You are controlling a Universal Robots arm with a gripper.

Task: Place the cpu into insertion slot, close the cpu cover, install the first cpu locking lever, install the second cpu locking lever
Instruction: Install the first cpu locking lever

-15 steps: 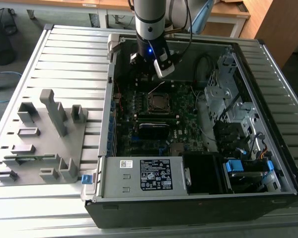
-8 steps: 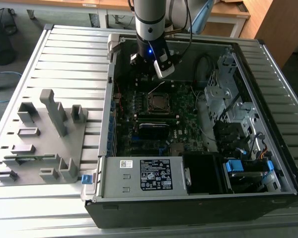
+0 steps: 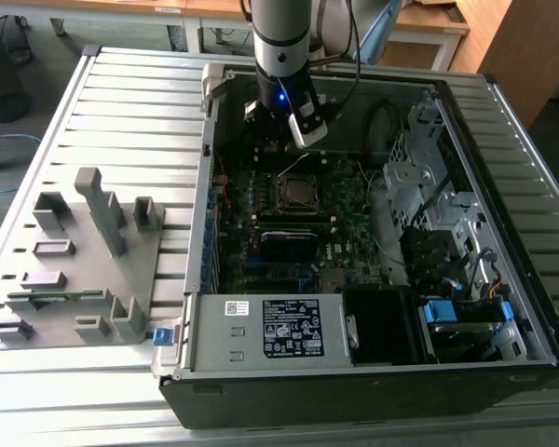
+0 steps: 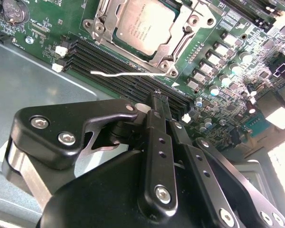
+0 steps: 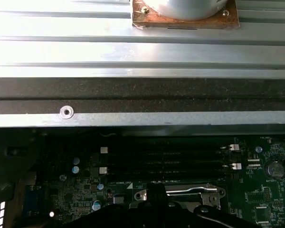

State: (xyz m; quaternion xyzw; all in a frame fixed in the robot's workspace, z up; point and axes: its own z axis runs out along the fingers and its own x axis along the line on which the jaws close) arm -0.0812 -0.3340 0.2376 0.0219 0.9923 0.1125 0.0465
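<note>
Silver-grey, the flat square cpu (image 4: 142, 23) lay framed under the thin metal cpu cover (image 4: 102, 20), my black claw (image 4: 162, 102) pinched together, empty, near the loose wire lever (image 4: 123, 73), which I judged could slip off it when pushed.

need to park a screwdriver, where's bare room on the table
The silver slatted metal table is bare beyond the grey block-studded fixture plate, beside the open black computer case. Inside the case, around the silver-topped cpu, it is crowded.
</note>
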